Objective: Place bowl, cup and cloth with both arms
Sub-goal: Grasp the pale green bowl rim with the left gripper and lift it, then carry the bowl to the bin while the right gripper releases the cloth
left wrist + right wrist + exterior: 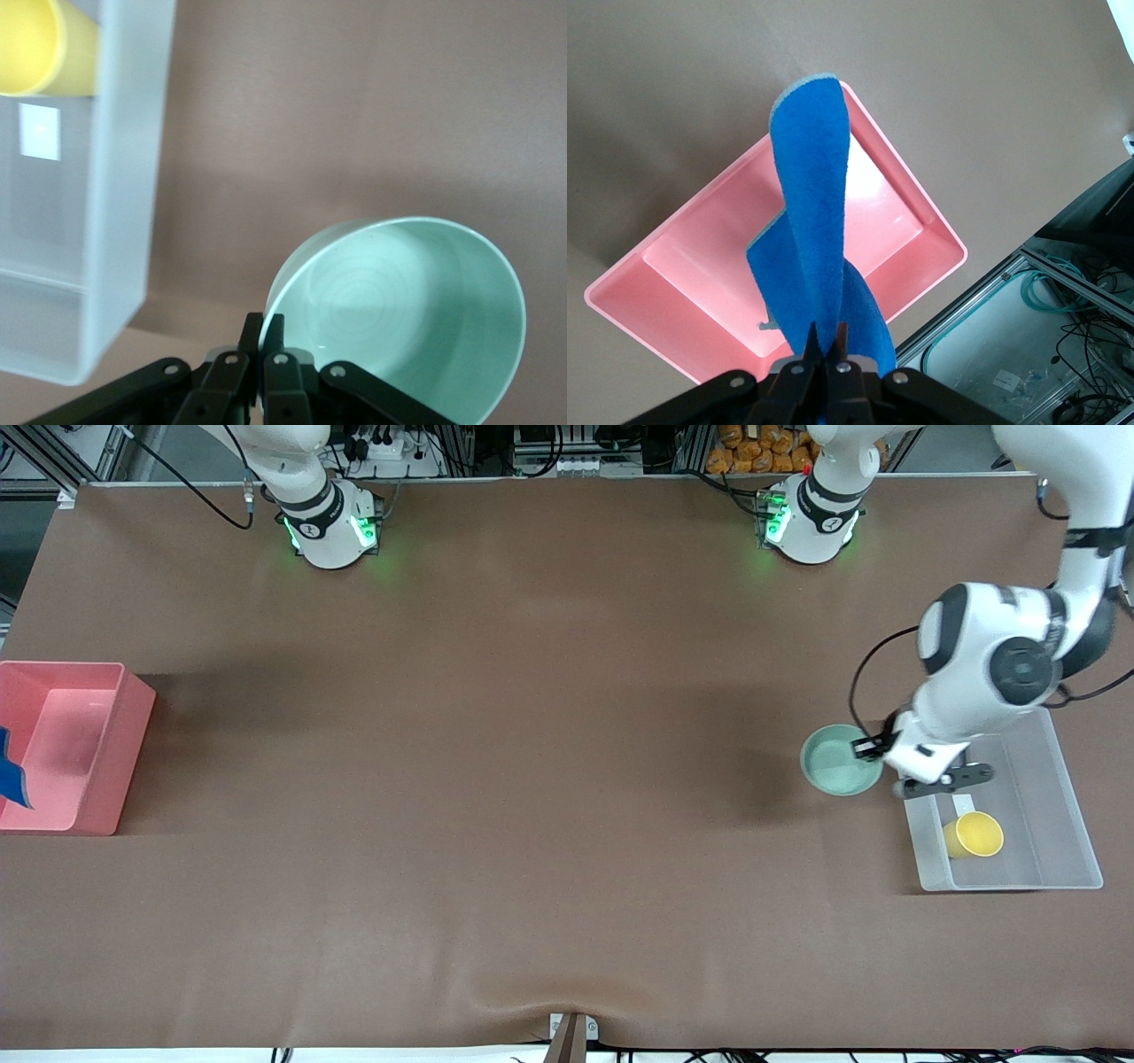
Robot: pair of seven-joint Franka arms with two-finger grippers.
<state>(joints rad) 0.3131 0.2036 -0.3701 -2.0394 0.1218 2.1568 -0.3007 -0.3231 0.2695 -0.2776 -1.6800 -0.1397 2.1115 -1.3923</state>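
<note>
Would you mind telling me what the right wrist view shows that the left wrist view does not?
Only the right wrist view shows the right gripper shut on the blue cloth, which hangs above the pink bin. Only the left wrist view shows the left gripper shut on the rim of the bowl, beside the clear bin that holds the yellow cup. Both views share the brown table.

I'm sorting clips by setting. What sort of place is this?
Likely a robotics lab: two white arms bolted to a brown-covered table, cables and power strips along its edge, and plastic bins, a pink bin and a clear bin, set out for sorting.
</note>
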